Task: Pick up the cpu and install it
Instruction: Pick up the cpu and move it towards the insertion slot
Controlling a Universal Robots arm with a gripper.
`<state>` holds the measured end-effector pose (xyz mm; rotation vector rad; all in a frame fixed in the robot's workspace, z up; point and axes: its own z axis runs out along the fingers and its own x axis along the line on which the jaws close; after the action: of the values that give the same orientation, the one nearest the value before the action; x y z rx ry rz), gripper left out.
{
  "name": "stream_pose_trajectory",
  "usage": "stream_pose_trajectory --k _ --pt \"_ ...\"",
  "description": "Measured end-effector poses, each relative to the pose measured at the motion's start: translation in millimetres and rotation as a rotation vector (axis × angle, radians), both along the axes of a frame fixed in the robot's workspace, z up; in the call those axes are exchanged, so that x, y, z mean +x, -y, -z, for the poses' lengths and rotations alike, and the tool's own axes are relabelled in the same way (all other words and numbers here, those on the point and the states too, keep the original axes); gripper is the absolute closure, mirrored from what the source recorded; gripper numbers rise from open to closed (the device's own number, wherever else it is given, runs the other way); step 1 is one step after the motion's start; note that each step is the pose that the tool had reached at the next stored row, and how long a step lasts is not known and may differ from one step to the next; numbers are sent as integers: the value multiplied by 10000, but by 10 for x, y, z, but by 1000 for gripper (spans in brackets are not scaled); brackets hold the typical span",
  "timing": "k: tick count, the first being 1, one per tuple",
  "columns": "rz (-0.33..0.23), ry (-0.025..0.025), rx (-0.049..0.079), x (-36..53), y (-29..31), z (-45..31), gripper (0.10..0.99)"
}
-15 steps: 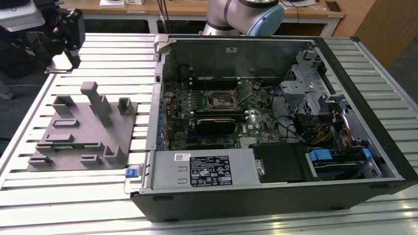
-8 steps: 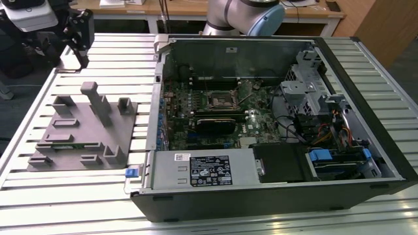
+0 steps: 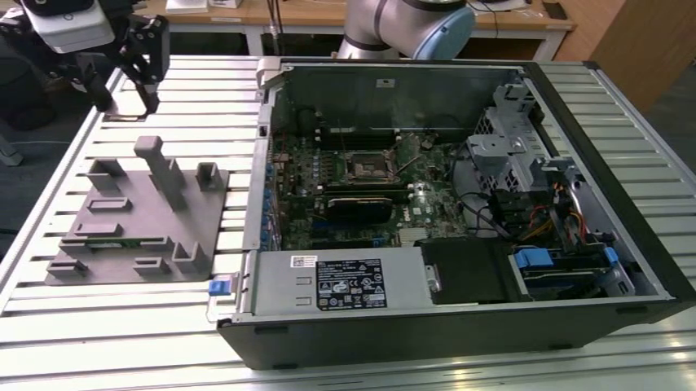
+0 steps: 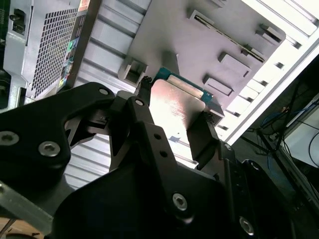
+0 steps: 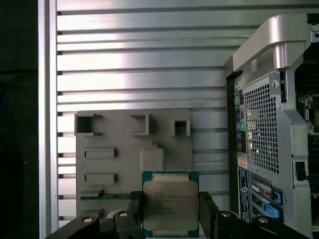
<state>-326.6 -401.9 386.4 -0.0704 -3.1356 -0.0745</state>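
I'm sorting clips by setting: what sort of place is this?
Probably a robotics lab workbench: a slatted aluminium table, an open computer case, and the gripper holding the cpu near a grey tray.

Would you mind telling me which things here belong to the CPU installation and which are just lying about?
Belong to the job: the cpu, clamped in the gripper; the silver socket inside the open computer case.
Just lying about: the grey tray; the green memory stick in it; the slatted table.
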Motion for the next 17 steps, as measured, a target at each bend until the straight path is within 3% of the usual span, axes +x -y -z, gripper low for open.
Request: stream_pose_trajectory --k 17 --pt "0 -33 0 267 0 1 545"
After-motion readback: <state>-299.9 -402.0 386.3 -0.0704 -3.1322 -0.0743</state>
